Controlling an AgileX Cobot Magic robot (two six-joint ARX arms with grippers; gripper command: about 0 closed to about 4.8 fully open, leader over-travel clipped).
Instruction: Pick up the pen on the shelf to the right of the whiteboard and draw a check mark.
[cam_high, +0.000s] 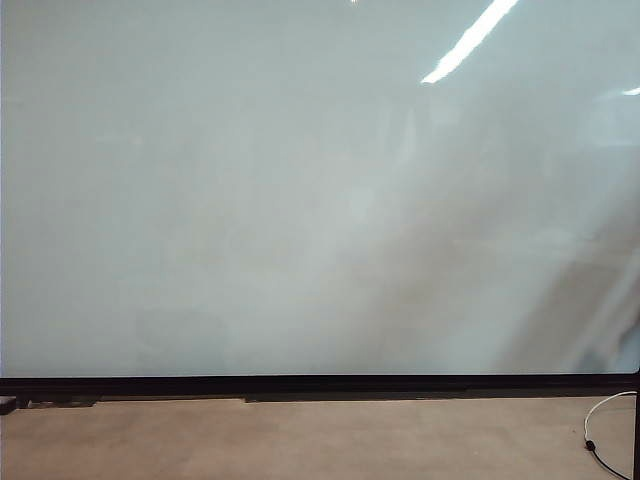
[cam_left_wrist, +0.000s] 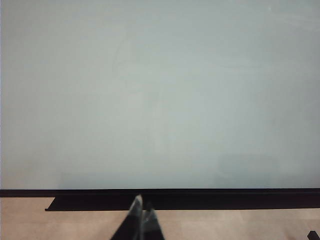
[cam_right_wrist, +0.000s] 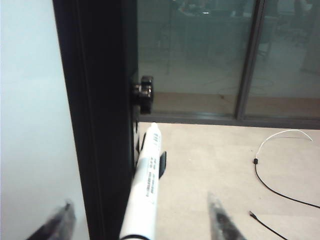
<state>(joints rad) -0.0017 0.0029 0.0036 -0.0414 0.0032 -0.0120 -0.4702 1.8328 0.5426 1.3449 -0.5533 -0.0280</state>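
Observation:
The whiteboard (cam_high: 300, 200) fills the exterior view, glossy and bare; no check mark is in view on it. In the right wrist view the pen (cam_right_wrist: 146, 185), white with black lettering, lies on a small black shelf bracket (cam_right_wrist: 161, 164) beside the board's black frame (cam_right_wrist: 100, 125). My right gripper (cam_right_wrist: 140, 202) is open, one finger on each side of the pen and clear of it. My left gripper (cam_left_wrist: 143, 205) is shut on nothing, low in front of the board's bottom edge. Neither gripper shows in the exterior view.
A black knob (cam_right_wrist: 144, 92) sticks out of the frame beyond the pen. A white cable (cam_right_wrist: 280, 135) and a black cable (cam_right_wrist: 275, 190) lie on the beige floor to the right. A glass partition (cam_right_wrist: 200, 50) stands behind. The white cable (cam_high: 600, 420) also shows at the exterior view's lower right.

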